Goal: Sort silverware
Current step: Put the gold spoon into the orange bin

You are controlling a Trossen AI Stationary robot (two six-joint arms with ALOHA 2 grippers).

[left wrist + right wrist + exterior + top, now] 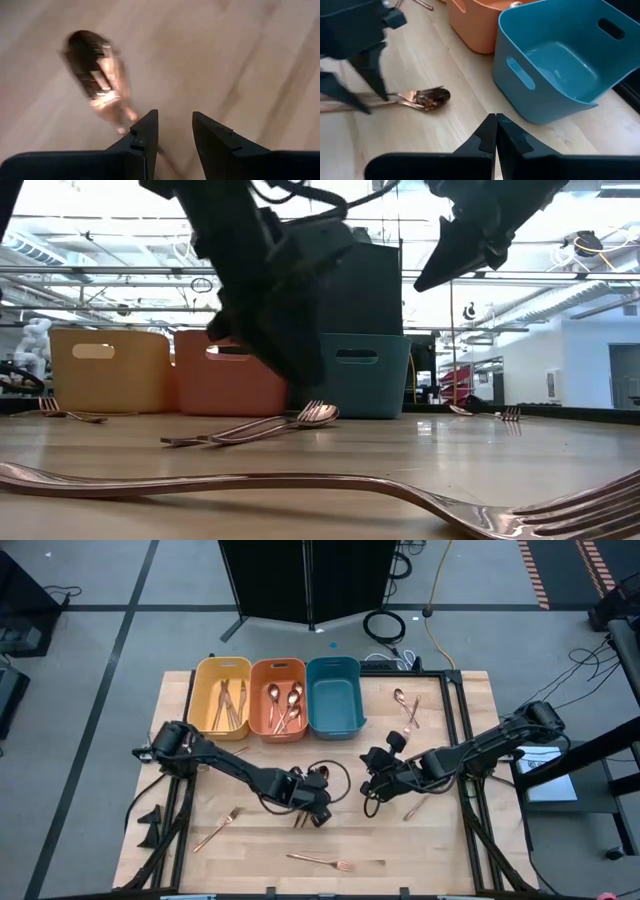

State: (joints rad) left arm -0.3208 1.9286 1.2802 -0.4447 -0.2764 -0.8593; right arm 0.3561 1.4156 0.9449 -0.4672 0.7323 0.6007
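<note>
The left end effector [318, 812], fingers parted and grasping nothing, is hovering over a spoon [97, 75] lying with a fork [300, 412] mid-counter. It looks to be lining up a pick; next it likely needs lowering astride the handle, then clenching. The right end effector [495, 131], clenched empty, is waiting toward three o'clock. The wooden counter [440, 850] is carrying yellow [222, 698], orange [279, 700] and teal [334, 696] bins at twelve o'clock, loose silverware [320, 860] scattered elsewhere.

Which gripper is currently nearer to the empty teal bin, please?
Right. The right gripper, shut, hovers just in front of the teal bin; the left gripper sits farther from it, over a spoon.
</note>
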